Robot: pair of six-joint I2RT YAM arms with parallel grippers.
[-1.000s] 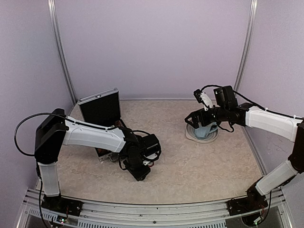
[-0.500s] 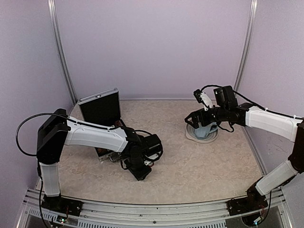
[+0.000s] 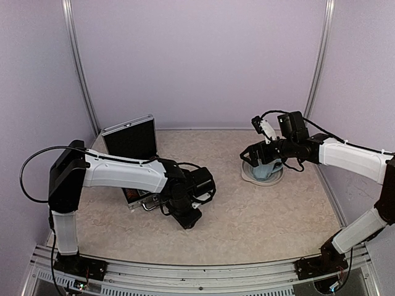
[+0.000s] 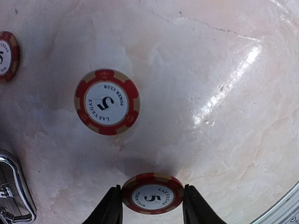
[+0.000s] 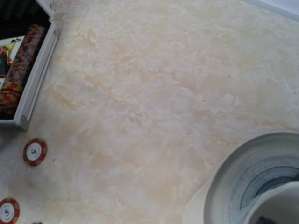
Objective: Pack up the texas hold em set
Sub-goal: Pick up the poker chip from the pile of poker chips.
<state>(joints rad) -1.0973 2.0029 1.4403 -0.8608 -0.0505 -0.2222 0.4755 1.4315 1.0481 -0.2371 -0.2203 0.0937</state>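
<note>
Shifting right since a second ago, left gripper [image 4: 152,201] clamps one poker chip [image 4: 153,192] (loose chips [image 4: 107,101] remain), briefcase [image 3: 131,140] next; right gripper [image 3: 259,154] gapes wide over cup [image 3: 266,169].

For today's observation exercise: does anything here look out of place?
Yes: two red-and-white poker chips lie loose on the beige marbled table, outside the open silver ribbed case; the left gripper pinches a third.

Left of the left tool [image 4: 153,199], one chip [image 4: 5,56] is cut by the picture's edge; only a latch corner of the case [image 4: 13,189] shows. Under the right tool [image 3: 254,155], the cup [image 5: 243,172] and saucer [image 5: 194,212] are blurred and cropped, another chip [image 5: 7,211] half cut. From above, the left arm [image 3: 123,174] hides most of the case's tray.
</note>
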